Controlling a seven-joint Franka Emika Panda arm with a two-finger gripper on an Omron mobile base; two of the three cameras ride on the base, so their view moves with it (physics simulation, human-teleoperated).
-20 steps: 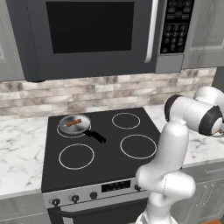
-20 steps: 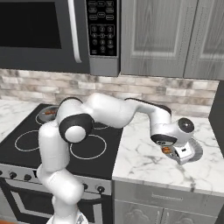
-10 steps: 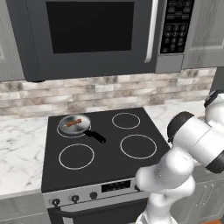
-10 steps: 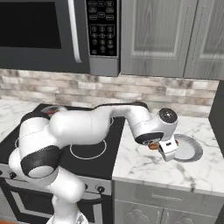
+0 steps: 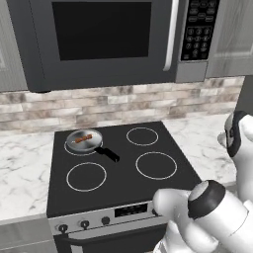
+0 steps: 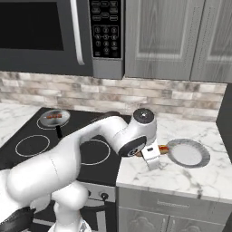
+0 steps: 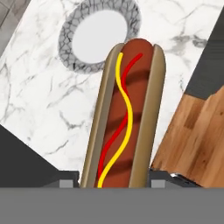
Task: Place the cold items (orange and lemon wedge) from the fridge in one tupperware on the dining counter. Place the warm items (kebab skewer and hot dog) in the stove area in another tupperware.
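The white arm's claw (image 7: 112, 183) grips a tan-bunned hot dog (image 7: 124, 118) striped red and yellow, carried above the white marble tabletop (image 6: 181, 176) right of the black stove cooktop (image 5: 113, 168). Its long axis runs straight out from the claw, toward the round grey plate (image 6: 187, 153) just beyond.

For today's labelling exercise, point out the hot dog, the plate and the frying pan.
hot dog (image 7: 124, 118): hand view, middle of the sausage.
plate (image 6: 188, 152): right base view, flat pale centre.
frying pan (image 5: 84, 140): left base view, inside of the bowl.
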